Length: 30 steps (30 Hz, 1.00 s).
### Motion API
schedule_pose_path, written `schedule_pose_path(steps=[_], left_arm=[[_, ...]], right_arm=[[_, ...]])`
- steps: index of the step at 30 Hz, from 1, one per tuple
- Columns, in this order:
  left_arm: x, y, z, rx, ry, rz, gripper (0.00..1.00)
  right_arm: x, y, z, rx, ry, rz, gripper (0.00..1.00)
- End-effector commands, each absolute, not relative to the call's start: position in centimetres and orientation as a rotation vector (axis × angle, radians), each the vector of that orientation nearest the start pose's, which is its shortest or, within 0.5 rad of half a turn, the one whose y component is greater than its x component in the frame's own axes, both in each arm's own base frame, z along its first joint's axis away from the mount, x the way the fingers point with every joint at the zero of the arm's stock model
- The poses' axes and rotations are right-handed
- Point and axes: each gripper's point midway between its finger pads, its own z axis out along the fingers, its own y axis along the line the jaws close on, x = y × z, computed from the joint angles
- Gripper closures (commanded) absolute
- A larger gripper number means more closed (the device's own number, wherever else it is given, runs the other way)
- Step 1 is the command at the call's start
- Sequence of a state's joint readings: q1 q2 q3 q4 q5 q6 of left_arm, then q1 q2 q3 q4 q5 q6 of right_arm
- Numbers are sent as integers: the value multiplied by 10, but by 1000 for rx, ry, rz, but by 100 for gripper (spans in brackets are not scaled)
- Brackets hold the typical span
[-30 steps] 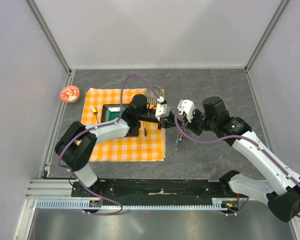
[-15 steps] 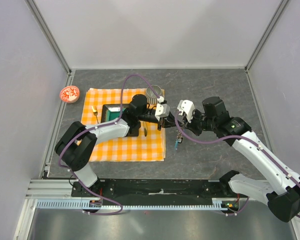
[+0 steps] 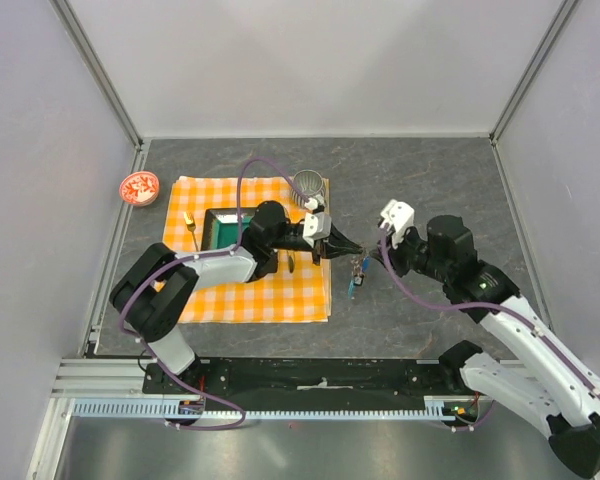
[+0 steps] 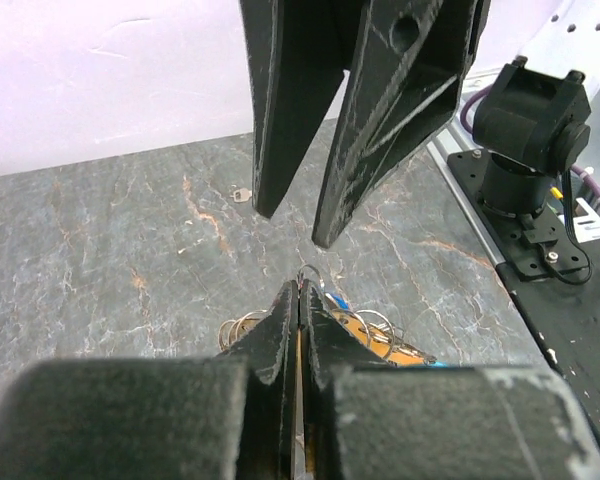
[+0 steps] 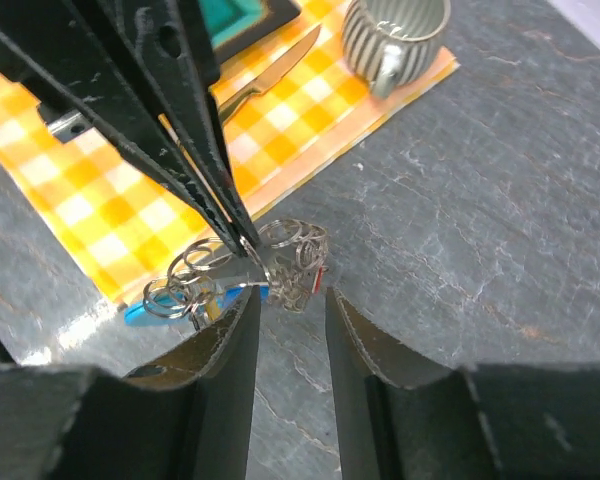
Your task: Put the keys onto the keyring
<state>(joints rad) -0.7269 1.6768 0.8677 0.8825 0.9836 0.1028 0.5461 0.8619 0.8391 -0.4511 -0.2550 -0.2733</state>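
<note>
Keyring [image 5: 280, 255]: a tangle of thin silvery wire loops with a flat cyan tag [image 5: 145, 312] at one end. Keys [image 5: 302, 275] are tiny among the loops. A red speck shows, and the rest is too tangled to separate.

Table [image 5: 480, 200]: dark grey, stone-veined and matte. The cloth [image 5: 110, 200] is orange-and-white check, and its corner stops just short of the bunch. On it are a ribbed grey cup [image 5: 395, 35], a steel knife [image 5: 270, 75] and a teal tray [image 5: 242, 12] with a dark rim. A red dish [image 3: 138, 187] sits well apart, off the far left edge.

Left claw [image 5: 242, 238]: long black tapered fingers pressed together. The tips pinch one wire loop at the top of the bunch, reaching in from the cloth side and crossing over the loops.

Right claw [image 5: 290, 298]: fingers apart and holding nothing. It faces the left claw, with the bunch just in front of the gap.

The bunch hangs above bare table between the two claws.
</note>
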Motion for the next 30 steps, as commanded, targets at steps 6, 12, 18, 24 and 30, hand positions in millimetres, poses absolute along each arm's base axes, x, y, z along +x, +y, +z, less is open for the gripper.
schedule_pose_path(steps=[6,12,18,24,30], left_arm=[[231,-392,263,1110,774,-1208,98],[228,-389,267,1099,738,-1201,98],[225,-385,264,1122,728,-1202,98],[230,-381,258,1192,730,-1162,98],[234,-381,255,1237,734,-1146,98]], right_arm=[[226,187,248,-528,1643,669,59],[221,196,242,-546,1629,747,59],[231,189,231,-589,1659,760,58],[246,179,238,-676,1624,801,56],[249,192,241,-761,1555,942,57]])
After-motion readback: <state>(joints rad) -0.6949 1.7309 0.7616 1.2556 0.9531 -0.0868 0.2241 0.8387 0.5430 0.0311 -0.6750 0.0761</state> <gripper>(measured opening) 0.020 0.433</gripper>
